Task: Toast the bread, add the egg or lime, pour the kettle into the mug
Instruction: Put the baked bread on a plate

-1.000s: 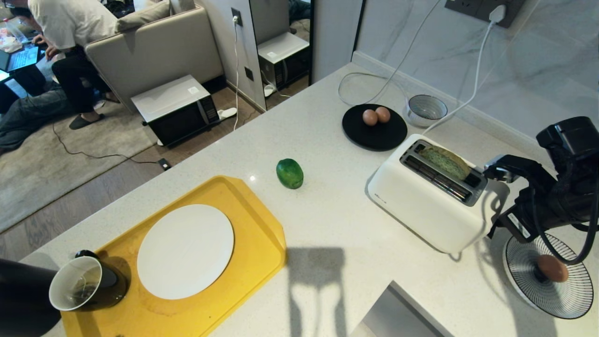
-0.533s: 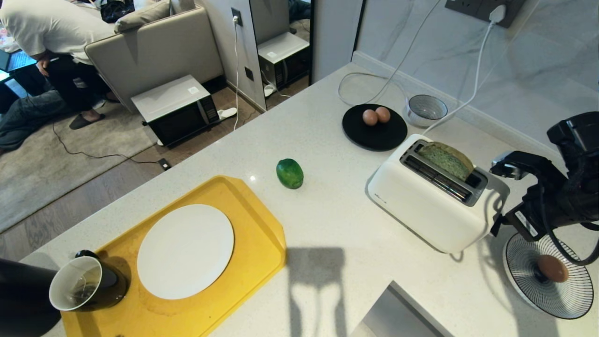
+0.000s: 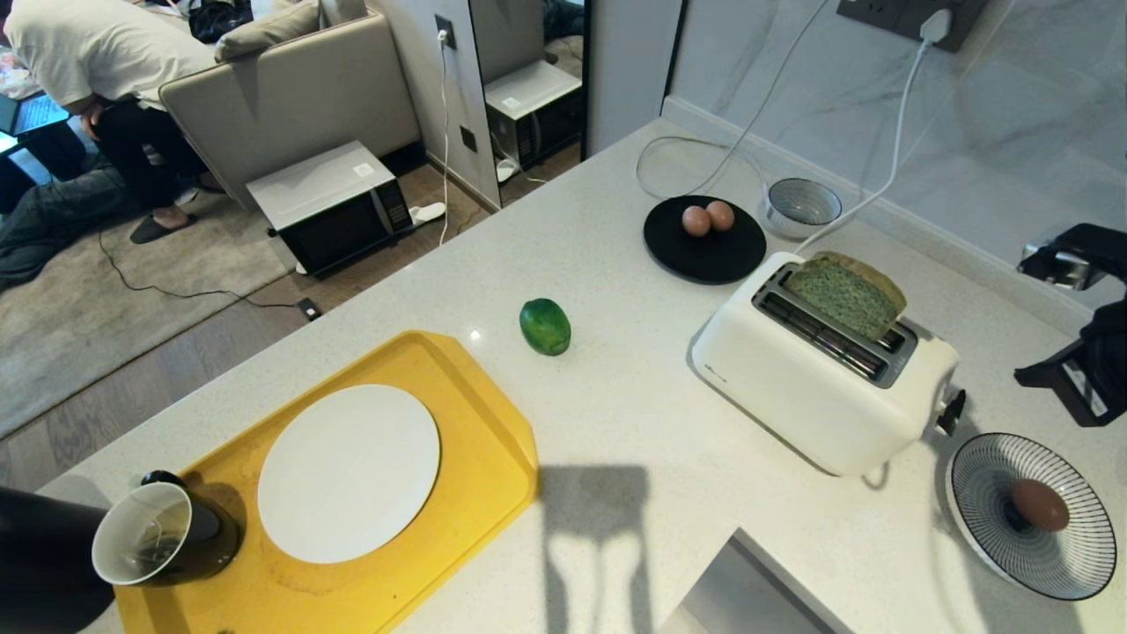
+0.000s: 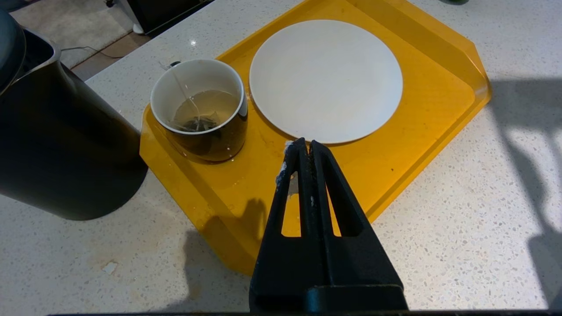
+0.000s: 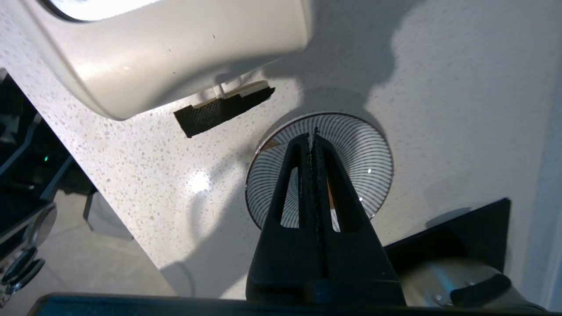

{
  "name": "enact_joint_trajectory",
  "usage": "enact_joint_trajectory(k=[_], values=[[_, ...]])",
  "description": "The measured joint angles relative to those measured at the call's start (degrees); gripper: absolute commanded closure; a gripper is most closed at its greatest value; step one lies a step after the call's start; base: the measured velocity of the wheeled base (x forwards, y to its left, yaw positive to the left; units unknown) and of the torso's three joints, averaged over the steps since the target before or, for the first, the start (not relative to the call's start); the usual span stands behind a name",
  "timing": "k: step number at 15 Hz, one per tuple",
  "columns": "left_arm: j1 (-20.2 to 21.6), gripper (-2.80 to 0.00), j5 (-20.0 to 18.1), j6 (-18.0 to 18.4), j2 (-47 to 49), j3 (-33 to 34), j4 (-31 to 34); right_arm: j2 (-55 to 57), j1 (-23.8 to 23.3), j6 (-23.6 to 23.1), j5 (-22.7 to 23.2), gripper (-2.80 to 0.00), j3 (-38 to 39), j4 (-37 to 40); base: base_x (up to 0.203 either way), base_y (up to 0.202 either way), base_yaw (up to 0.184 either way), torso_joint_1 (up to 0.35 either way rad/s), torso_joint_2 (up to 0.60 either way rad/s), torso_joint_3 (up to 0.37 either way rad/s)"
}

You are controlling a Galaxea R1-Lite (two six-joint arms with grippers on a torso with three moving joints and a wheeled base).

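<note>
The right end effector [image 5: 312, 139] is clenched on nothing, its fingers pressed together above the striped dish [image 5: 373, 145], just beside the toaster [image 3: 819, 370] at the table's [image 3: 634, 414] right side. An egg [image 3: 1039, 504] lies in that dish. The bread [image 3: 845, 295] stands upright in the toaster's far slot, its top well above the rim. Two more eggs sit on a black plate [image 3: 704, 255] behind the toaster, with a small bowl [image 3: 801, 204] near it. The lime [image 3: 545, 326] lies on bare table between toaster and yellow tray [image 3: 493, 458]. The left end effector [image 4: 305, 147], also clenched and empty, hangs over the tray at the edge of the white plate [image 4: 326, 79]. The mug [image 4: 199, 112], a tea bag inside, stands on the tray's corner, the kettle [image 4: 61, 153] just beside it.
</note>
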Motion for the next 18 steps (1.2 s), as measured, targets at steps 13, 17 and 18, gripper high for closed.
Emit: enact_joint_trajectory(k=[13,17,18], values=[[0.0,0.0,0.0,0.0,0.0,0.0,0.0,-10.2,-0.3,12.6,-2.7,0.0,-9.9,10.7,0.0,0.0,0.0,0.0,0.0,0.0],[0.0,0.0,0.0,0.0,0.0,0.0,0.0,-9.5,0.1,15.0,-2.6,0.0,-12.4,16.8,0.0,0.0,0.0,0.0,0.0,0.0],[0.0,0.0,0.0,0.0,0.0,0.0,0.0,-9.1,0.2,15.0,-2.5,0.0,-12.8,16.9,0.0,0.0,0.0,0.0,0.0,0.0]])
